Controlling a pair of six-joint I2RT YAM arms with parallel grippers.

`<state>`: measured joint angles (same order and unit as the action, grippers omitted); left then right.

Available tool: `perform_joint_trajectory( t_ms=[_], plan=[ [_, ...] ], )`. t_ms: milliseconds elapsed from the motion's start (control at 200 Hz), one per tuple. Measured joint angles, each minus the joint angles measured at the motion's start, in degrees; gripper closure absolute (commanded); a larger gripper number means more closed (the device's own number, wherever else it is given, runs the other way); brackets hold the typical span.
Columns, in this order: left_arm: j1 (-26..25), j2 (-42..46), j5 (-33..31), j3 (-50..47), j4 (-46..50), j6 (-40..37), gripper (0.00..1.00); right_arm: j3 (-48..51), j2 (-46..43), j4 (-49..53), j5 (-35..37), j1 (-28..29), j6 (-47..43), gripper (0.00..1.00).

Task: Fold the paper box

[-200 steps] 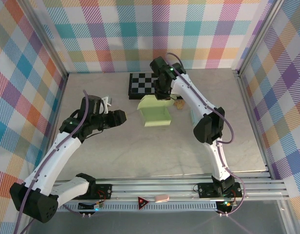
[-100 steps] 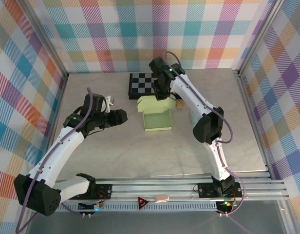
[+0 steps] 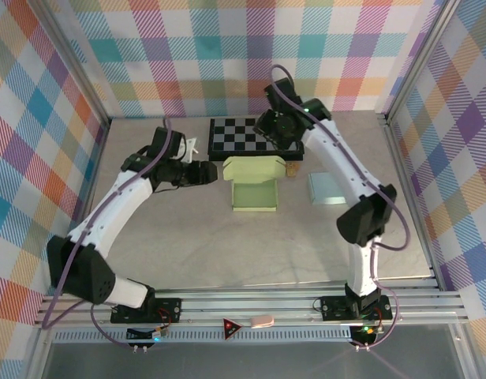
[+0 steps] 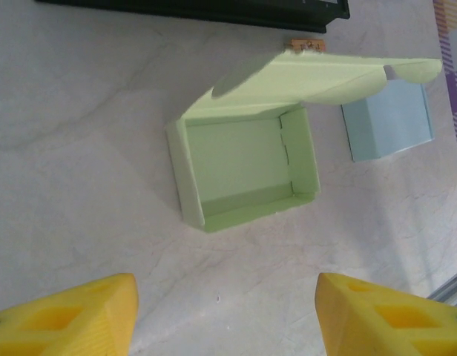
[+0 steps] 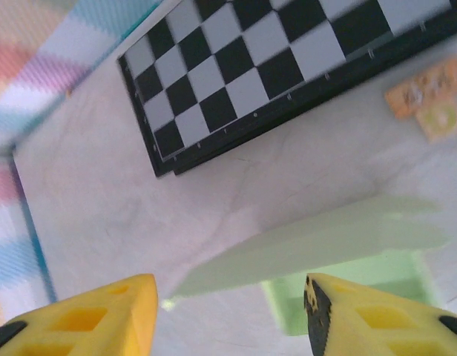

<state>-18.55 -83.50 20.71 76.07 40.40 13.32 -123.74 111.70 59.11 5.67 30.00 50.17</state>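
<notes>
Green paper box (image 3: 255,197) sat mid-frame, lid flap (image 3: 253,167) raised along its upper edge, just right of the open, empty left pincer (image 4: 225,311), with the open right pincer (image 5: 228,300) farther up-frame.

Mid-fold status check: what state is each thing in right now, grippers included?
Green paper box: walls up, tray empty, not closed.
Lid: raised at the far edge of the box, not folded down.
Blue box: looks closed, lying flat.
Checkerboard: lying flat, no pieces on it.
Left gripper: open, holding nothing.
Right gripper: open, holding nothing.
</notes>
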Motion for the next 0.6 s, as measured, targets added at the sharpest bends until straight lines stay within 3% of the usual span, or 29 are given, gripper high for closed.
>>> perform_joint_trajectory(
  t_ms=[135, 270, 600],
  plan=[
    [0.0, -8.5, 1.2, 7.6, 2.9, -4.9, 0.35, 11.2, -6.0, -1.4, -7.2, -6.2, -19.3, 0.45],
    [-0.5, -16.0, 1.7, 14.0, 6.4, -9.9, 0.34, 17.1, -6.4, -0.6, -11.1, -10.9, -32.4, 0.45],
    [-2.5, -24.6, 0.3, 21.4, 10.5, -15.1, 0.34, 15.4, -1.6, 2.4, -13.7, -8.6, -48.0, 0.48]
  ],
)
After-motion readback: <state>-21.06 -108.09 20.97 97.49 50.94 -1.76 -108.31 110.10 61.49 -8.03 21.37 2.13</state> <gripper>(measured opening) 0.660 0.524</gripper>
